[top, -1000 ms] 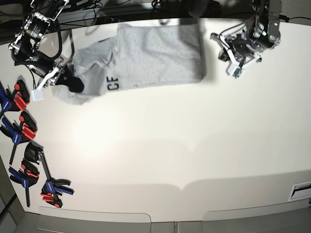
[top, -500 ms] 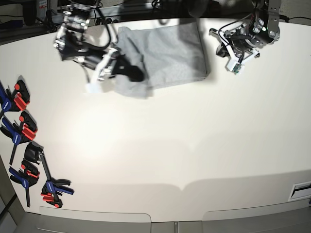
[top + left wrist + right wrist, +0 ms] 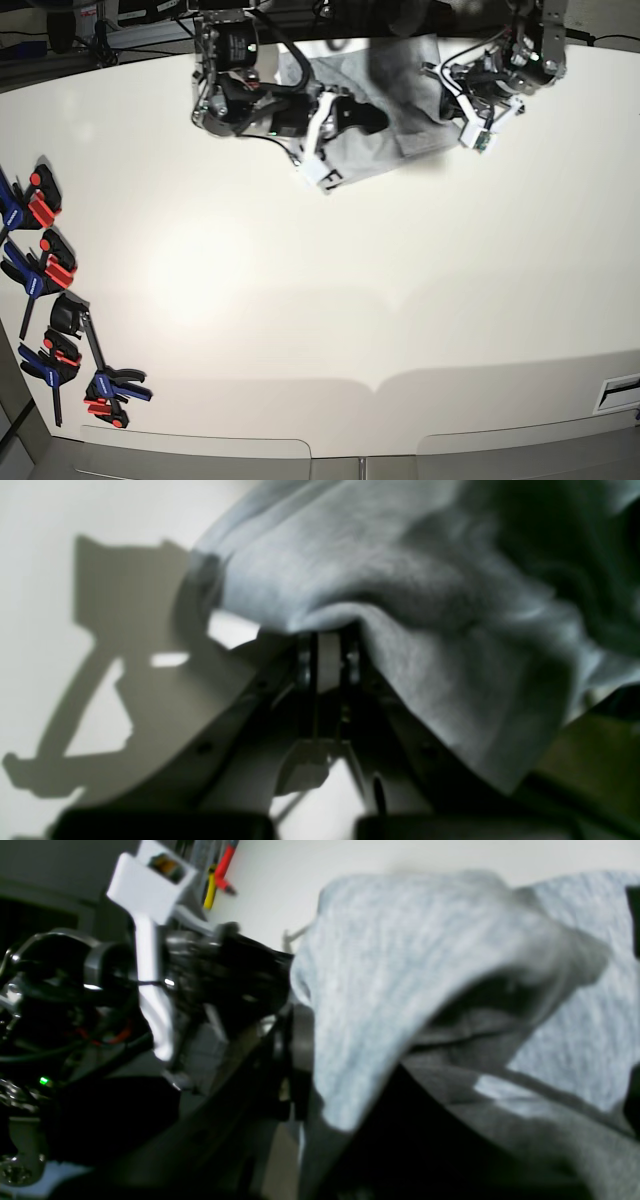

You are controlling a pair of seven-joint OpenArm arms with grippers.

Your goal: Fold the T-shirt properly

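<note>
Far left edge of the table (image 3: 330, 300): a row of blue and red clamps (image 3: 45, 270), lying loose, well apart from everything else.

Top centre of the base view: right gripper (image 3: 350, 117) reaches in from the left side, arm lying across the back of the table. Its jaws are closed on a fold of the T-shirt (image 3: 400, 135); in the right wrist view the grey cloth (image 3: 400, 990) drapes over the gripper and hangs off it, lifted above the rest of the shirt. Fingers themselves are hidden under the fabric there.

The T-shirt sits bunched at the back edge of the table, between the two arms, folded over on itself. A bit of black lettering can be seen.

Right of it: left gripper (image 3: 450, 95) is at the shirt's right edge. In the left wrist view the left gripper (image 3: 327, 655) has its jaws together, and the cloth (image 3: 400, 605) bunches right at the tips and drapes over the right jaw. Looks pinched, but blur leaves it hard to tell how much fabric is caught. Arm shadow falls on the bare table (image 3: 50, 630) to the left.

Rest of the table is plain white; a small label sits at the far right edge (image 3: 622, 392).
</note>
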